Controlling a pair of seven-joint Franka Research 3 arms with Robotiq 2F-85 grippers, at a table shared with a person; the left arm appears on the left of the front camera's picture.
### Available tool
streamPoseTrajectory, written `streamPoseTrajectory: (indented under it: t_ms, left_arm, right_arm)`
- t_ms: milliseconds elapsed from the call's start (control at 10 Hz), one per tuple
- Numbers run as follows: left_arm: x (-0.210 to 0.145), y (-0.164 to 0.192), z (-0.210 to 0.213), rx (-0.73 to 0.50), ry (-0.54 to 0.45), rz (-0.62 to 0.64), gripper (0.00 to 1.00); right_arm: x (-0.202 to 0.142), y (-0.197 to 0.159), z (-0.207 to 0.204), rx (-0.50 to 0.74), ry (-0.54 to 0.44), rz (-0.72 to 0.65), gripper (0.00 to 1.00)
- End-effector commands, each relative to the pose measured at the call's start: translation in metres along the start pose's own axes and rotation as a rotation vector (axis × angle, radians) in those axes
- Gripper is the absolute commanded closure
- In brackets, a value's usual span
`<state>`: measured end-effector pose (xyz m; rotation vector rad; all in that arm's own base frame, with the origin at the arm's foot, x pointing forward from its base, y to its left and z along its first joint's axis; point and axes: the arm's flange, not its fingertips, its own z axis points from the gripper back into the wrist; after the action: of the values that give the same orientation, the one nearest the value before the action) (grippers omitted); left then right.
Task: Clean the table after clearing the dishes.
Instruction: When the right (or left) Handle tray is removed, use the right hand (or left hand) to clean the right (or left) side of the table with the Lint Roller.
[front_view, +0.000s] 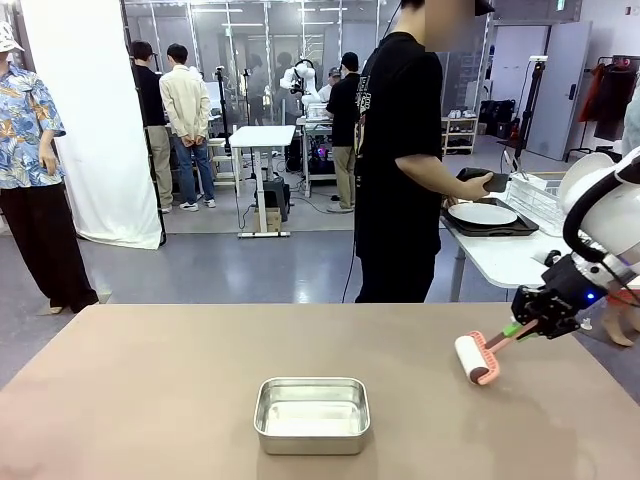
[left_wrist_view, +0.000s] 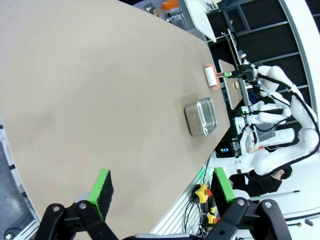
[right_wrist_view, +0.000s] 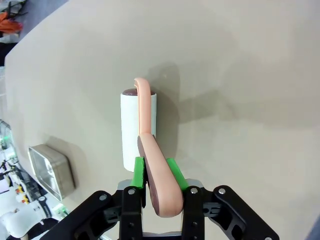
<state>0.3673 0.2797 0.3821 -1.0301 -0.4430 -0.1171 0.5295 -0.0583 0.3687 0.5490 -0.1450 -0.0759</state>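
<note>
One lint roller (front_view: 474, 357) with a pink handle is held tight in the right gripper (front_view: 522, 329), its jaws closed on the handle. The white roll sits low over the brown surface (front_view: 150, 390). The left gripper (left_wrist_view: 160, 187) has its jaws wide open, holding nothing. A steel pan (front_view: 312, 414) sits near the front. A person (front_view: 400, 150) stands by a plate (front_view: 482, 213) on a dark tray (front_view: 520, 228) on a side table (front_view: 500, 258).

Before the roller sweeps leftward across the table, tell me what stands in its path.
The right tool is shut on the lint roller over the table near its right edge. The steel pan sits near the front middle; it blocks a sweep there. Nothing else visible does.
</note>
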Motion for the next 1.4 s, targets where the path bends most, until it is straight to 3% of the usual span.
streamPoseTrajectory:
  t_ms: [0, 300, 1300]
  left_arm:
    - [-0.003, -0.001, 0.001, -0.003, -0.007, -0.005, 0.00]
    - [-0.003, -0.001, 0.001, -0.003, -0.007, -0.005, 0.00]
    - [-0.003, -0.001, 0.001, -0.003, -0.007, -0.005, 0.00]
  right_arm:
    - [-0.001, -0.015, 0.006, -0.237, 0.018, 0.022, 0.78]
    - [-0.002, -0.005, 0.023, -0.418, 0.000, 0.040, 0.78]
    - [0.001, 0.029, 0.037, -0.706, 0.039, -0.011, 0.78]
